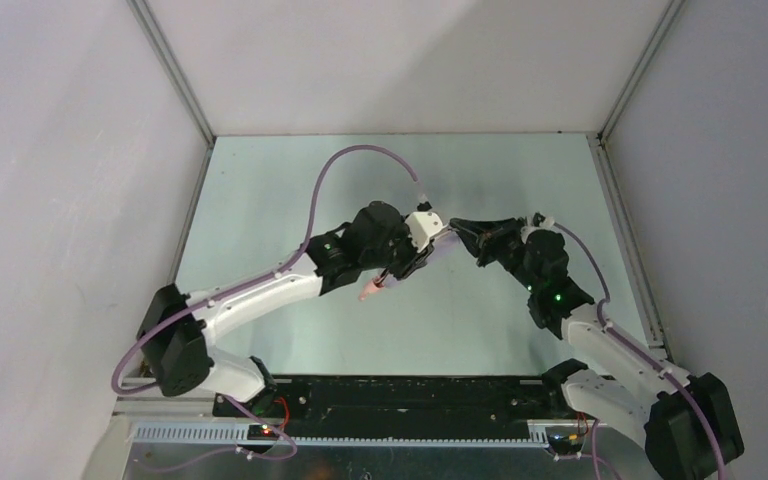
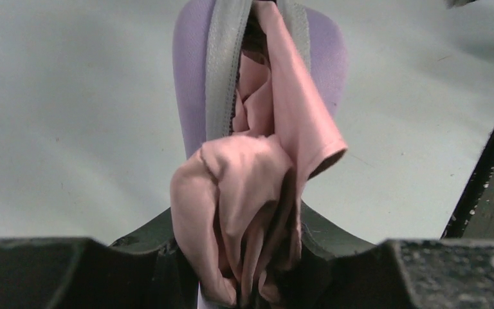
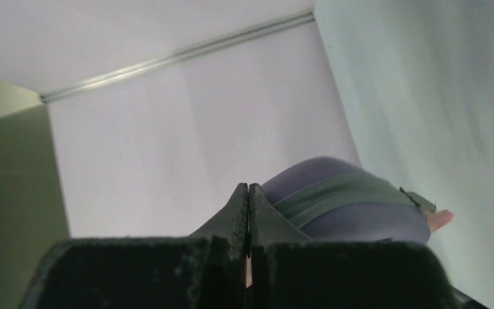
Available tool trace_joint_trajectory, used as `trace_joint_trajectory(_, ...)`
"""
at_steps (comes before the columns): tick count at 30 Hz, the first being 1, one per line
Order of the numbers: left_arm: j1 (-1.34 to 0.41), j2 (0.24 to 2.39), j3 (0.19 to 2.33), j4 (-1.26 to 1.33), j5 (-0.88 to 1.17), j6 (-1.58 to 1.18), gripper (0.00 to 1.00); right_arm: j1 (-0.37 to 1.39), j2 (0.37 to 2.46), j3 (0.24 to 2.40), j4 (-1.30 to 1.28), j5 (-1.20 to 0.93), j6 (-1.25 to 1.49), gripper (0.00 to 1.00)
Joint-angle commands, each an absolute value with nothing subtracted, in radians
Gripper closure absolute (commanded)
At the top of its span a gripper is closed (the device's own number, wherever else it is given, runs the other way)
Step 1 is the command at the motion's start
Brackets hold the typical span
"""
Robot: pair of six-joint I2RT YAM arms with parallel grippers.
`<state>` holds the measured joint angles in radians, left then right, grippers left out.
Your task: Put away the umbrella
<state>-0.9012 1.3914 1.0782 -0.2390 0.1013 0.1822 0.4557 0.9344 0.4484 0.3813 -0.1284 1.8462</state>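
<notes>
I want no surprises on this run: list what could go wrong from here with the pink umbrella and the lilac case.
1. The salmon-pink fabric folding umbrella bulges out of the pale lilac oblong hard case between its grey zipper edges; zipping now may snag fabric.
2. The left gripper seems to clamp the case together with the umbrella, which could slip free.

The left hand [image 2: 247,270] gripped the bunched salmon-pink umbrella [image 2: 251,187] and its lilac case between its fingers. The fabric ran up into the open, grey-edged mouth of the case [image 2: 190,84], with the pale worktop [image 2: 71,116] behind.
</notes>
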Motion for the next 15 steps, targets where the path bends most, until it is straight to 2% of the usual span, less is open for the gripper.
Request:
trace_joint_trajectory(1, -0.863, 1.509, 1.162, -0.475, -0.056, 0.136, 1.00, 0.480, 0.972, 0.612, 0.392, -0.309, 1.644, 1.00)
trace_joint_trajectory(6, -0.867, 1.672, 1.238, -0.537, -0.056, 0.089, 1.00, 0.561, 0.982, 0.623, 0.230, -0.186, 1.492, 1.00)
trace_joint_trajectory(10, -0.867, 1.691, 1.224, -0.477, -0.037, 0.050, 0.99, 0.516, 0.958, 0.563, 0.161, -0.147, 1.429, 1.00)
trace_joint_trajectory(12, -0.867, 1.674, 1.204, -0.448, -0.017, 0.036, 0.91, 0.467, 0.953, 0.509, 0.178, -0.165, 1.407, 1.00)
trace_joint_trajectory(13, -0.868, 1.657, 1.183, -0.421, -0.011, 0.027, 0.80, 0.435, 0.960, 0.490, 0.206, -0.189, 1.398, 1.00)
trace_joint_trajectory(14, -0.868, 1.648, 1.154, -0.404, 0.010, 0.024, 0.76, 0.421, 0.982, 0.448, 0.229, -0.202, 1.392, 1.00)
trace_joint_trajectory(15, -0.869, 1.624, 1.138, -0.370, 0.026, 0.015, 0.58, 0.399, 0.996, 0.425, 0.293, -0.233, 1.382, 1.00)
